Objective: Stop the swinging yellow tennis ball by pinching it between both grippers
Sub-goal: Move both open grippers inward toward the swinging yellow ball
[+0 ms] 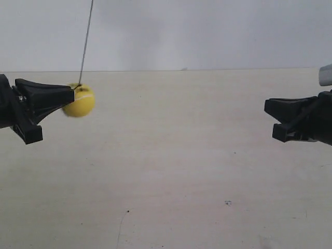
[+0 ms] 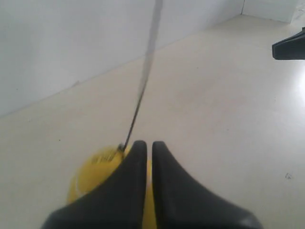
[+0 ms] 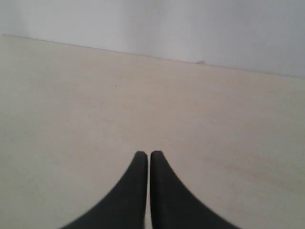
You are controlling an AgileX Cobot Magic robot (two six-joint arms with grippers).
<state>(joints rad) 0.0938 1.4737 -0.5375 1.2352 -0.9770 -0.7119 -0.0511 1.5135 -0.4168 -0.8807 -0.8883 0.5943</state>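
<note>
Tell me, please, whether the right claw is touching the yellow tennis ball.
Apart: the exterior view shows a wide gap between the right claw and the yellow tennis ball.

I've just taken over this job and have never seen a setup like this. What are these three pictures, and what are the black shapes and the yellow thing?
This is a robot with two arms, each ending in a black pincer. The wide picture comes from a camera off the arms. The other two come from cameras on each wrist, looking out along that arm's pincer.

The left pincer has its jaws together. The yellow ball is right at its tip, partly hidden beneath it, so this is the arm at the wide picture's left. I cannot tell whether they touch.

The ball hangs on a thin string above a pale table.

The right pincer, jaws also together, is well away from the ball on the other side.

Neither pincer holds anything, and the ball is not yet pinched between them.
</note>
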